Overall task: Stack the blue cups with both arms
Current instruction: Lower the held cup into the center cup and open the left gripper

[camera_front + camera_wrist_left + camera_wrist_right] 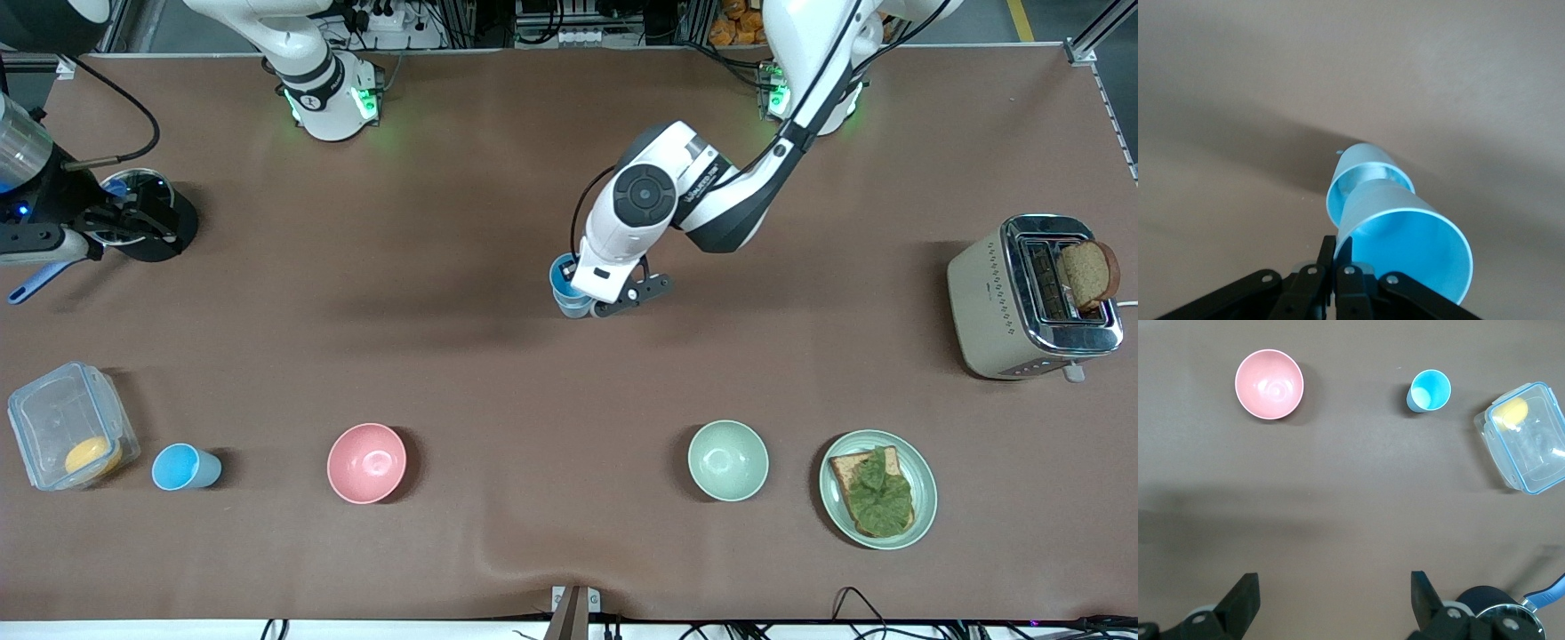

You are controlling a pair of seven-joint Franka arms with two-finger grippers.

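Observation:
My left gripper (594, 300) is shut on the rim of a blue cup (1405, 247) over the middle of the table. The cup's narrow bottom is in the mouth of a second blue cup (1361, 170) that stands under it; in the front view the pair (565, 283) shows beside the left hand. In the left wrist view the left gripper (1336, 243) pinches the rim's wall. A third blue cup (184, 467) (1429, 390) stands alone between the clear box and the pink bowl. My right gripper (142, 224) (1335, 587) waits open, holding nothing, at the right arm's end of the table.
A pink bowl (366, 462) and a pale green bowl (727, 460) stand near the front camera. Beside the green bowl is a plate (925, 511) with toast and lettuce. A toaster (1005, 311) holds bread. A clear box (53, 418) and a dark lidded pan (178, 222) are at the right arm's end.

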